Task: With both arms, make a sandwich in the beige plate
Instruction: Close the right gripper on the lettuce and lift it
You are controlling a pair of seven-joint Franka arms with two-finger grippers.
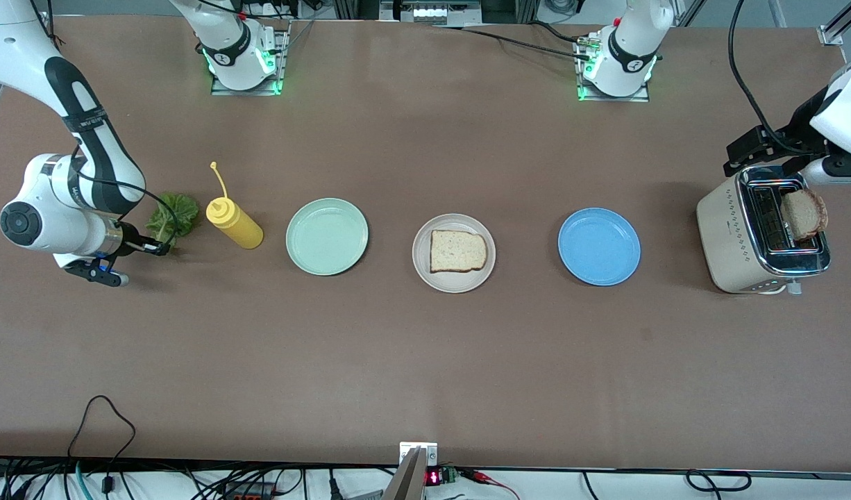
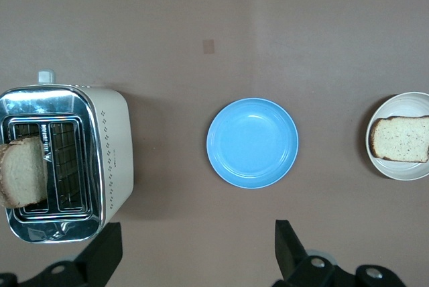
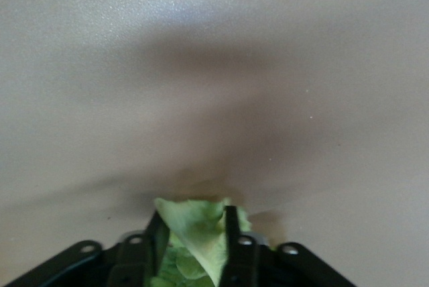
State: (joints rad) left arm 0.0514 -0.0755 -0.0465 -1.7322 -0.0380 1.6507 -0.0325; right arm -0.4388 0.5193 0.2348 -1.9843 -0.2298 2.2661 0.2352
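Note:
The beige plate (image 1: 422, 267) sits mid-table and carries one bread slice (image 1: 457, 251); the left wrist view shows that plate (image 2: 409, 106) and slice (image 2: 402, 138) too. A second slice (image 1: 804, 214) stands in the toaster (image 1: 734, 236) at the left arm's end. My left gripper (image 1: 748, 149) hangs open above the toaster's farther edge, and its fingers (image 2: 288, 250) are spread wide with nothing between them. At the right arm's end, the lettuce leaf (image 1: 174, 214) lies beside a yellow bottle. My right gripper (image 1: 158, 245) is low at the leaf, its fingers pinching the lettuce (image 3: 194, 223).
A yellow squeeze bottle (image 1: 234, 222) lies between the lettuce and a mint green plate (image 1: 327, 236). A blue plate (image 1: 599, 246) sits between the beige plate and the toaster. All of these stand in one row across the table.

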